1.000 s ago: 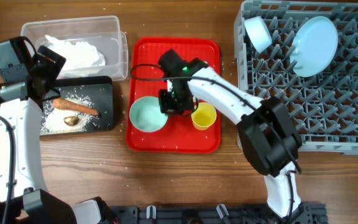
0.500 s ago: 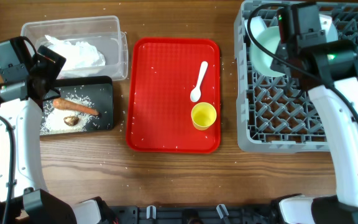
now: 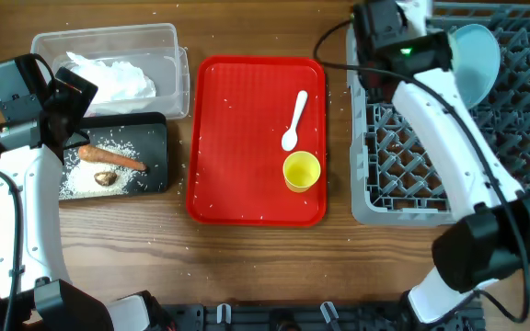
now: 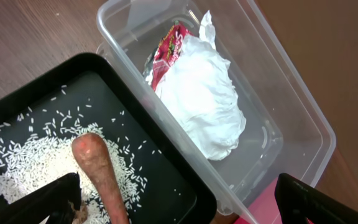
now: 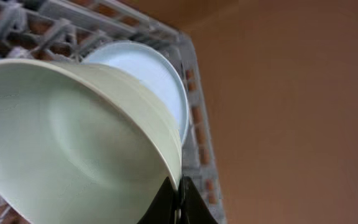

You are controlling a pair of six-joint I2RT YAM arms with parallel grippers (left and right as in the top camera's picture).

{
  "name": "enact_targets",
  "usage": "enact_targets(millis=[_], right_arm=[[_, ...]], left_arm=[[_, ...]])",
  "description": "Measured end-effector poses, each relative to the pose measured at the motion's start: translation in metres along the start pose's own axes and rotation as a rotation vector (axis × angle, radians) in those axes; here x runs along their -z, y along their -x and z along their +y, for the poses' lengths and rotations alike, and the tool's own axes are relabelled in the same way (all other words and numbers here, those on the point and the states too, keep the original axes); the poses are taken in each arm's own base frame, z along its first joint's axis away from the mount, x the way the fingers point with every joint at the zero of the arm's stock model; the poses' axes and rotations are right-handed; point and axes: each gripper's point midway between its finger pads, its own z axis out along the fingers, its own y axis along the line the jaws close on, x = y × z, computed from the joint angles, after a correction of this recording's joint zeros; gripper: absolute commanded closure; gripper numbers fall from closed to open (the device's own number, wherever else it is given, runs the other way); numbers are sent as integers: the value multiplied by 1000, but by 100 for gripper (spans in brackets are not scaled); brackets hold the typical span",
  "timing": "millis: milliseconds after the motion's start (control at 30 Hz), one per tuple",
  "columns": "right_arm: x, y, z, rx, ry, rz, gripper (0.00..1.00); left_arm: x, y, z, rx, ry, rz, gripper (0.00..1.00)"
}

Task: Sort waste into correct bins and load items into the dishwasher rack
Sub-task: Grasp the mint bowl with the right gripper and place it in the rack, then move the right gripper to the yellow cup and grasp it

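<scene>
My right gripper (image 5: 176, 198) is shut on the rim of the light teal bowl (image 5: 73, 143), held over the far-left part of the grey dishwasher rack (image 3: 431, 175). In the overhead view the gripper (image 3: 382, 20) and arm hide that bowl and the white bowl. The pale blue plate (image 3: 478, 51) stands in the rack and shows behind the bowl (image 5: 151, 74). The yellow cup (image 3: 302, 171) and white spoon (image 3: 294, 119) lie on the red tray (image 3: 237, 184). My left gripper (image 4: 182, 211) is open above the black tray (image 4: 166, 168), which holds the carrot stick (image 4: 98, 168) and rice (image 4: 23, 168). The crumpled paper (image 4: 204, 99) lies in the clear tub (image 4: 291, 112).
The brown food lump (image 3: 105, 178) lies beside the carrot in the black tray (image 3: 159, 147). The clear tub (image 3: 178, 55) stands just behind it. Stray rice grains dot the red tray and the wooden table (image 3: 109, 248).
My right arm lifted the teal bowl off the red tray and moved it right to the far part of the rack. The left arm has not moved.
</scene>
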Motion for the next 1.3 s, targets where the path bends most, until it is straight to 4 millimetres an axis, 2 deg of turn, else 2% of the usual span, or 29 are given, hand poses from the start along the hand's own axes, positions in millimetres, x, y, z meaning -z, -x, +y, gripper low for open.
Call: enact_targets(millis=[133, 200, 400, 600, 767, 967, 1067, 1100, 1167, 1200, 1233, 1300], right_arm=[[0, 4, 7, 149, -64, 2, 96], [-3, 4, 8, 185, -87, 13, 96], [-14, 1, 29, 274, -97, 44, 96], [-20, -15, 53, 365, -41, 92, 96], [-19, -32, 59, 345, 0, 136, 96], [-19, -35, 67, 264, 44, 146, 96], [-16, -40, 68, 287, 55, 160, 96], [-14, -41, 69, 298, 57, 161, 94], [-8, -43, 72, 323, 61, 158, 82], [-2, -45, 76, 348, 76, 156, 69], [4, -45, 82, 366, 91, 148, 65], [20, -43, 94, 397, 118, 117, 45]], left_arm=[[0, 0, 0, 0, 0, 0, 0], [0, 0, 0, 0, 0, 0, 0], [0, 0, 0, 0, 0, 0, 0], [0, 0, 0, 0, 0, 1, 0], [0, 0, 0, 0, 0, 0, 0], [0, 0, 0, 0, 0, 0, 0], [0, 0, 0, 0, 0, 0, 0], [0, 0, 0, 0, 0, 0, 0], [0, 0, 0, 0, 0, 0, 0], [0, 0, 0, 0, 0, 0, 0], [0, 0, 0, 0, 0, 0, 0], [0, 0, 0, 0, 0, 0, 0]])
